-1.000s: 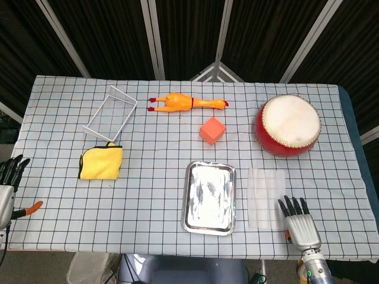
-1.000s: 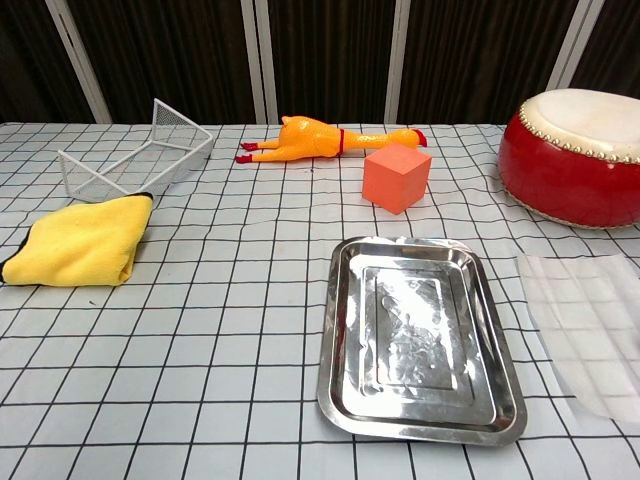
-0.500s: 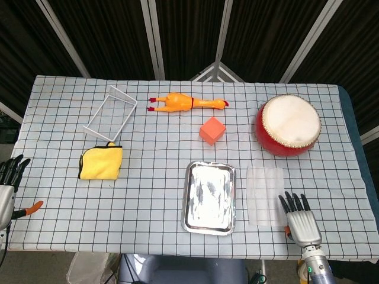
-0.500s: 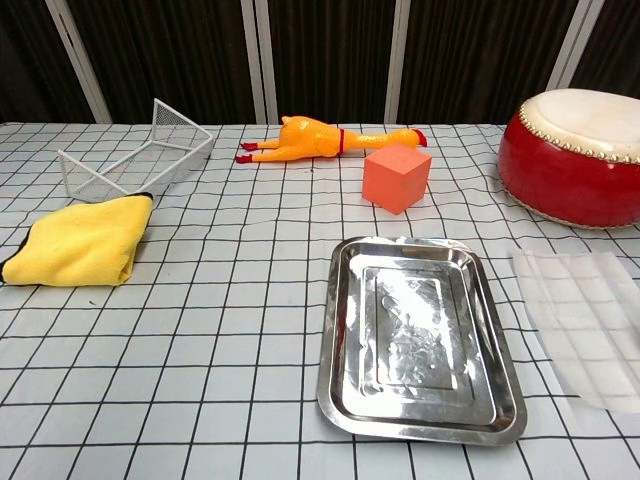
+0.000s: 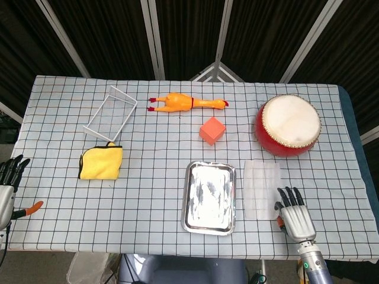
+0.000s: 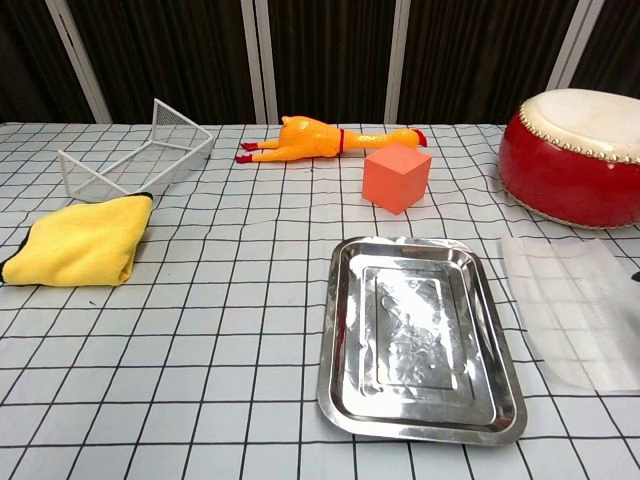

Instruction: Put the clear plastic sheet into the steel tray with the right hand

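We are keeping our right hand point(image 5: 294, 215) near the front edge of the tabletop point(image 5: 148, 195), toward its right corner, back upward, fingers apart and holding nothing. Its fingertips are lying at the near right corner of the clear plastic sheet point(image 5: 262, 189); from the head view we cannot tell whether they are touching it. The sheet is lying flat on the checked cloth, just beside the right rim of the steel tray point(image 5: 190, 201) and outside it. In the chest view only a dark sliver is showing at the right border, beside the sheet.

The tray is sitting near the front edge, a little right of the middle, with nothing in it. Behind it an orange cube point(image 5: 212, 131) is standing, and further back a yellow rubber chicken point(image 5: 186, 102) is lying on its side, pointing along the far edge. A red drum point(image 5: 288, 125) with a pale skin is occupying the right side, behind the sheet.

Toward the left we are seeing a folded yellow cloth point(image 5: 101, 161), and behind it a white wire basket point(image 5: 111, 110).

Our left hand point(image 5: 9, 176) is hanging off the left edge, fingers spread and holding nothing, with its orange-tipped thumb reaching over the cloth.
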